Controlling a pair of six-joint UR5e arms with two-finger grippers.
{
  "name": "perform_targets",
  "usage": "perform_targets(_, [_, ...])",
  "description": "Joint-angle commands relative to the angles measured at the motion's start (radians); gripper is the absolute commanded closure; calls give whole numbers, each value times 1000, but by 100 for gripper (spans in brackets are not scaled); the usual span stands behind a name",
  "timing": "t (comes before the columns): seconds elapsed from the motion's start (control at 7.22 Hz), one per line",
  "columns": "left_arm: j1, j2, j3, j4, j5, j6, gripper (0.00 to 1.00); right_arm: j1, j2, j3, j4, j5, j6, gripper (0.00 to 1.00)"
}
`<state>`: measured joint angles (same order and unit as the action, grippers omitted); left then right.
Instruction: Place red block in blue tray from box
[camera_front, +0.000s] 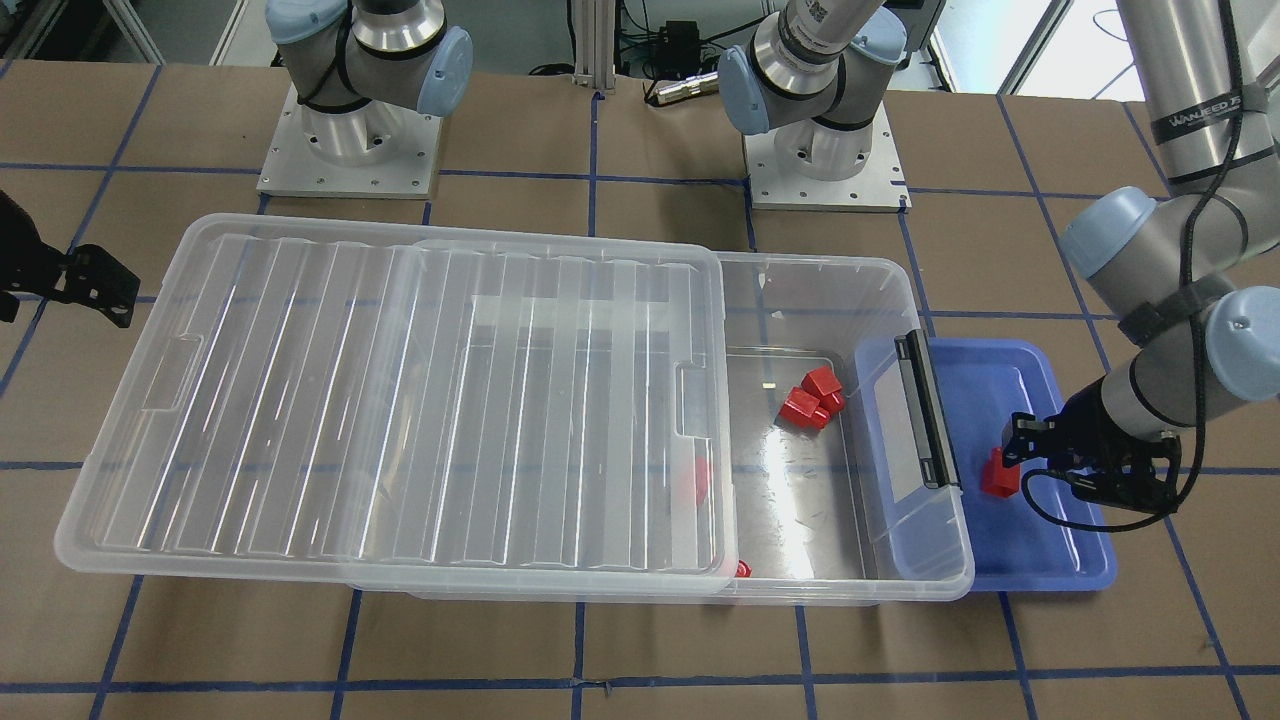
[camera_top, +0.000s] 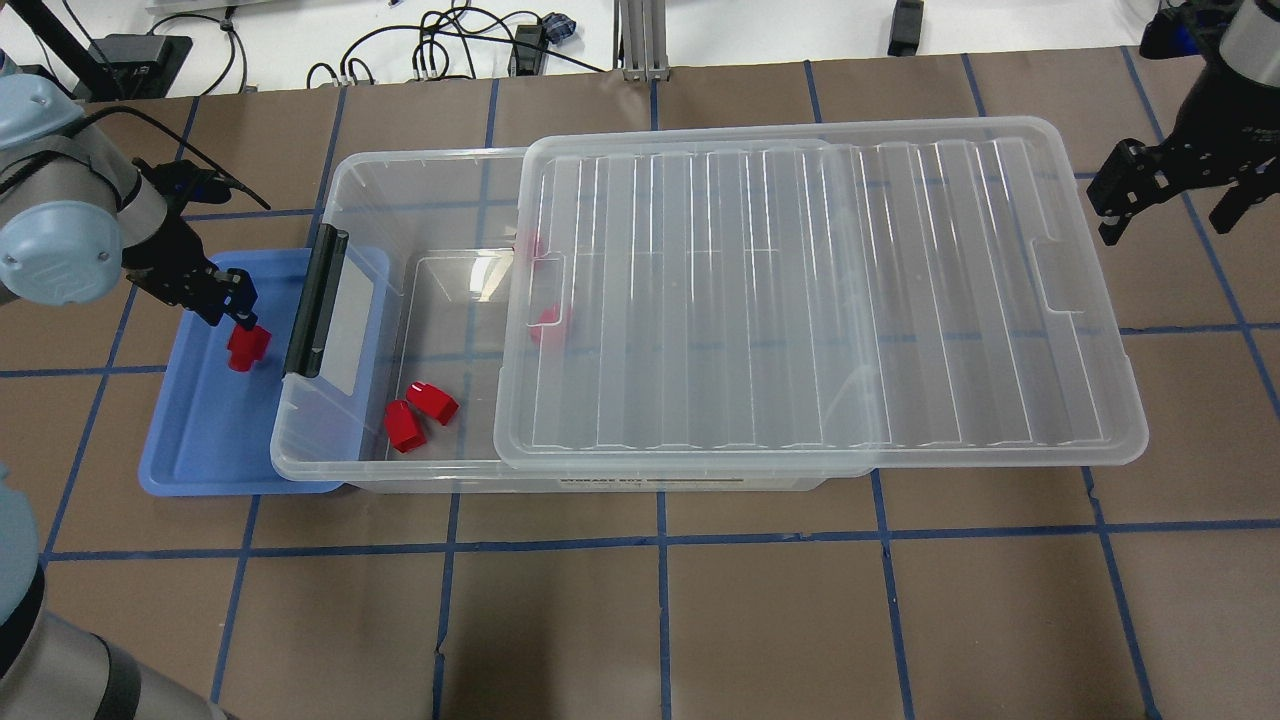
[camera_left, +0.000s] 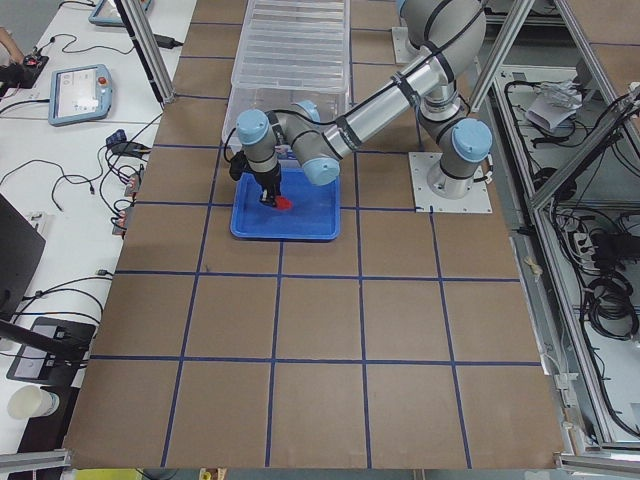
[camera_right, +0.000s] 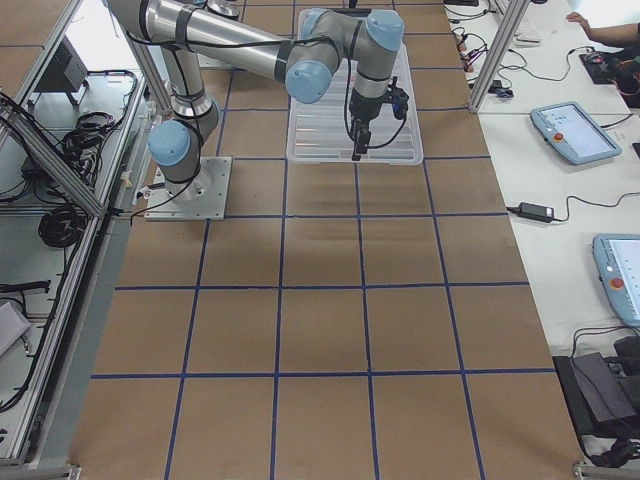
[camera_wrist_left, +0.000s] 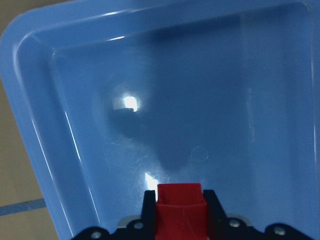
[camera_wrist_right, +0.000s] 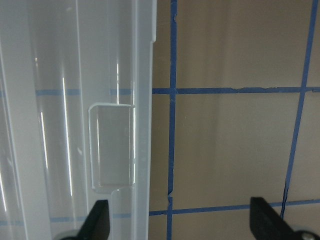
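My left gripper (camera_top: 238, 322) is opening around a small red block (camera_top: 245, 347) low over the blue tray (camera_top: 200, 440). In the left wrist view the red block (camera_wrist_left: 180, 212) sits between the two black fingers above the tray floor (camera_wrist_left: 240, 100). I cannot tell whether it touches the floor. The clear box (camera_top: 400, 170) lies beside the tray, its black latch bar (camera_top: 315, 300) overhanging the tray's edge. Two more red blocks (camera_top: 420, 412) lie in the open end of the box. My right gripper (camera_top: 1165, 215) is open and empty, beyond the lid's far end.
The ribbed clear lid (camera_top: 820, 290) is slid sideways, covers most of the box and overhangs its right end. Two red pieces (camera_top: 548, 325) show faintly under it. Brown table with blue tape lines (camera_top: 660, 530) surrounds everything.
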<state>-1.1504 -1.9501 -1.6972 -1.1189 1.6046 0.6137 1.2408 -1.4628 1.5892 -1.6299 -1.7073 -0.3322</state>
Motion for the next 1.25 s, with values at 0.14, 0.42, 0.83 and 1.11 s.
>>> perform_targets(0.14, [-86, 106, 208, -334, 11, -101, 0, -9, 10, 3, -4, -12, -2, 0])
perform_targets(0.42, [-186, 132, 377, -551, 8, -235, 0, -99, 19, 29, -2, 1, -19, 0])
perform_targets(0.83, [-388, 194, 390, -585, 5, -551, 0, -121, 22, 96, -82, 5, -111, 0])
perform_targets(1.11, [-457, 268, 323, -576, 5, -644, 0, -116, 61, 101, -113, 8, -114, 0])
